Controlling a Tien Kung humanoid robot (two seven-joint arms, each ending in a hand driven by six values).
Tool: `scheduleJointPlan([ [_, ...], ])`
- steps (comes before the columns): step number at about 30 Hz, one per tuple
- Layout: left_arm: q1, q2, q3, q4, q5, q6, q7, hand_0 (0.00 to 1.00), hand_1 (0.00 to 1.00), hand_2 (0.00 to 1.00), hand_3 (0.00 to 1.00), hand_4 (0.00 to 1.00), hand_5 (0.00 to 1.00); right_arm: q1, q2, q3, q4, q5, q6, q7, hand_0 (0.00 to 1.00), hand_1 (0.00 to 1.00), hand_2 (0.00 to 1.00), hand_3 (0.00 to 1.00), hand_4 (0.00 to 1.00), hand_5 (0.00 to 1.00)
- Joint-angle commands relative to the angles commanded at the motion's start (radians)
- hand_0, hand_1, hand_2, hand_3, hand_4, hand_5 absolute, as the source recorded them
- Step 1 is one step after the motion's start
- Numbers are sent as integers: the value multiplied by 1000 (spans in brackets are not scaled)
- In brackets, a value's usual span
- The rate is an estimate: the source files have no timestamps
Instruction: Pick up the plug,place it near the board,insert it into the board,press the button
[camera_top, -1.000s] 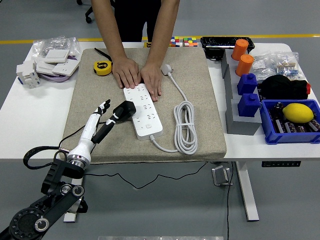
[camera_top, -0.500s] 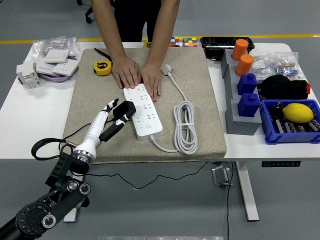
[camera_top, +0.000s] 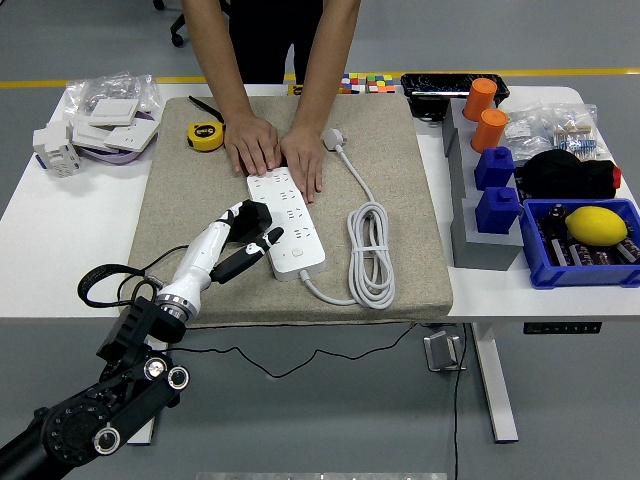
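Plug (camera_top: 256, 217) black, held in left hand (camera_top: 243, 232), centre-left of frame, touching left edge of board (camera_top: 288, 222); pickup and approach done; insertion and button press left; person's hands (camera_top: 272, 147) pin board's far end, upper centre.

White table (camera_top: 60, 250); beige mat (camera_top: 400, 200), blue bin (camera_top: 580, 268), plastic bags (camera_top: 110, 100)

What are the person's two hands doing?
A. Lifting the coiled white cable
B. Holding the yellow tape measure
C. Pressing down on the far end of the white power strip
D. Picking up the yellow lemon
C: both of the person's hands lie flat on the far end of the white power strip, on the beige mat.
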Motion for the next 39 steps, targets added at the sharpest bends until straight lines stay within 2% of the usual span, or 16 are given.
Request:
scheduleJointPlan([
  [10, -26, 1, 28, 5, 18, -9, 18, 998, 998, 974, 956, 998, 998, 1, -1, 1, 0, -5, 0, -2, 998, 932, 876, 908, 998, 998],
  [24, -87, 10, 89, 13, 59, -30, 57, 998, 998, 967, 952, 998, 998, 4, -2, 0, 0, -17, 0, -4, 998, 931, 873, 908, 998, 998],
  [39, -115, 19, 131, 5, 138, -58, 104, 998, 998, 953, 948, 998, 998, 2, -4, -4, 0, -29, 0, -6, 998, 930, 873, 906, 998, 998],
])
